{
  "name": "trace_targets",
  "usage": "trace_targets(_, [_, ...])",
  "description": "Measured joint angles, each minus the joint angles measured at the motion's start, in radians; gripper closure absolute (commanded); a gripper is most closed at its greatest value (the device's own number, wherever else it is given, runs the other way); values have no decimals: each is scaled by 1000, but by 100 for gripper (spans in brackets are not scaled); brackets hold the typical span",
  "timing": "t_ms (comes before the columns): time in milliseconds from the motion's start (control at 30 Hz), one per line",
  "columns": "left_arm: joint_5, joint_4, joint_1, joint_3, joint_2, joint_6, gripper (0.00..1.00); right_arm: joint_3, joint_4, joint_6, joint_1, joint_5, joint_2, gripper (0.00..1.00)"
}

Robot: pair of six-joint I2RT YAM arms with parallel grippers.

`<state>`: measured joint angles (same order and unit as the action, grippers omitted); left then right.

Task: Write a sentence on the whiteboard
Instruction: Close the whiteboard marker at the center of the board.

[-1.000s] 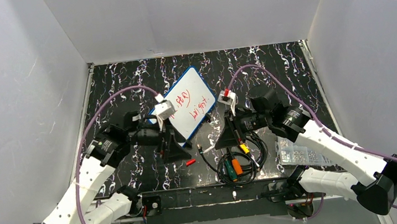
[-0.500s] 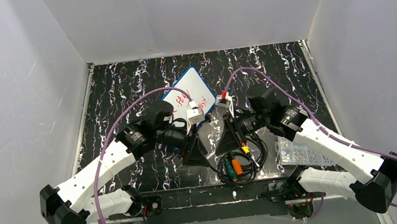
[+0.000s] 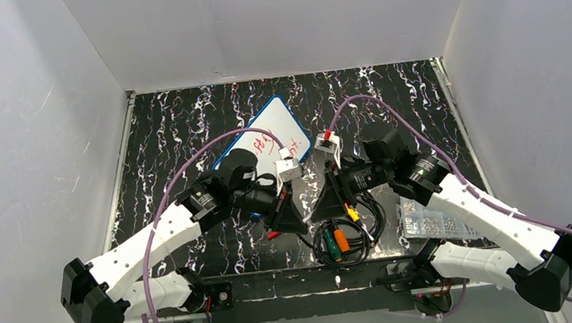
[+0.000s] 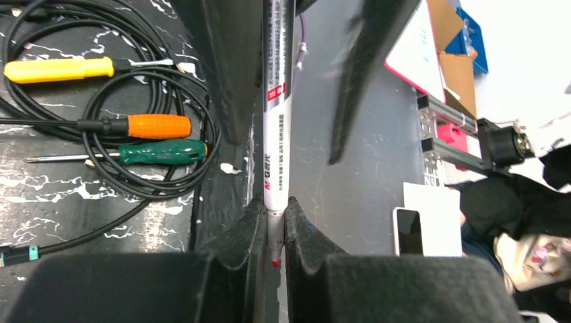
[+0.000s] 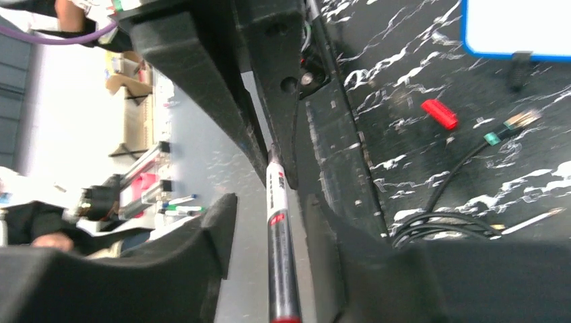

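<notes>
The whiteboard [image 3: 270, 119], white with a blue rim and rounded corners, lies flat and skewed at mid-table, beyond both grippers. The sentence [image 3: 265, 141], in red handwriting, is partly covered by the left wrist and cannot be read. The left gripper [image 4: 274, 225] is clamped on a white-barrelled red marker [image 4: 277, 101]. The right gripper [image 5: 269, 202] straddles the same barrel, with its jaws parted. A red cap [image 5: 439, 113] and three screwdrivers [image 4: 145, 126] rest on the black, white-veined table [image 3: 175, 125]. White walls [image 3: 276, 18] enclose it.
</notes>
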<state>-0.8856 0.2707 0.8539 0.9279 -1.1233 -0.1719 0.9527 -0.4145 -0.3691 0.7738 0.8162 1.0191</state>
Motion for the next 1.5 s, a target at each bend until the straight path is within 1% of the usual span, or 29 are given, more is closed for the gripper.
trace_targets(67, [21,-43,0,-37,29,-19,100,-3,20,-18,0,-32,-25,28])
trace_targets(133, [41,-89,0,-79,60,-44,100,-8,51,-40,0,-66,-60,21])
trace_targets(233, [67,-148,0,-121,88,-74,100,-31,101,-80,-8,-124,-117,15])
trace_targets(300, [85,-188,0,-145,103,-95,100,-60,139,-121,-17,-167,-157,14])
trace_targets(333, [94,-204,0,-154,108,-101,100,-76,157,-138,-21,-185,-174,16])
trace_targets(433, [123,-254,0,-181,127,-123,100,-147,223,-216,-28,-268,-232,25])
trace_targets(600, [155,-298,0,-185,132,-143,100,-285,372,-352,-29,-347,-301,45])
trace_targets(633, [159,-302,0,-185,132,-144,100,-319,419,-388,-29,-357,-312,47])
trace_targets(733, [172,-311,0,-188,132,-147,100,-391,529,-472,-29,-378,-329,50])
trace_targets(900, [183,-320,0,-198,131,-154,100,-454,672,-560,-29,-393,-326,57])
trace_targets(967, [184,-322,0,-199,131,-154,100,-460,703,-580,-29,-394,-318,67])
trace_targets(1033, [187,-323,0,-199,131,-155,100,-460,735,-593,-29,-396,-312,84])
trace_targets(1067, [190,-323,0,-199,130,-155,100,-460,746,-596,-29,-397,-312,88])
trace_targets(1100, [189,-327,0,-199,130,-161,100,-460,750,-591,-29,-404,-312,97])
trace_targets(1133, [192,-331,0,-199,131,-165,100,-461,750,-589,-29,-407,-312,99])
trace_targets(1167, [194,-335,0,-199,130,-170,93,-462,750,-585,-30,-414,-312,99])
trace_targets(1233, [201,-338,-1,-199,127,-175,57,-463,747,-570,-29,-432,-316,99])
trace_targets(1267, [206,-338,-1,-200,127,-170,46,-464,740,-565,-29,-441,-320,99])
trace_targets(1300, [217,-333,-1,-200,127,-162,42,-465,729,-563,-28,-456,-328,99])
trace_targets(1333, [238,-323,-1,-206,127,-155,42,-465,717,-556,-29,-472,-338,99])
trace_targets(1500, [383,-244,3,-294,127,-127,43,-463,607,-462,-29,-580,-400,99])
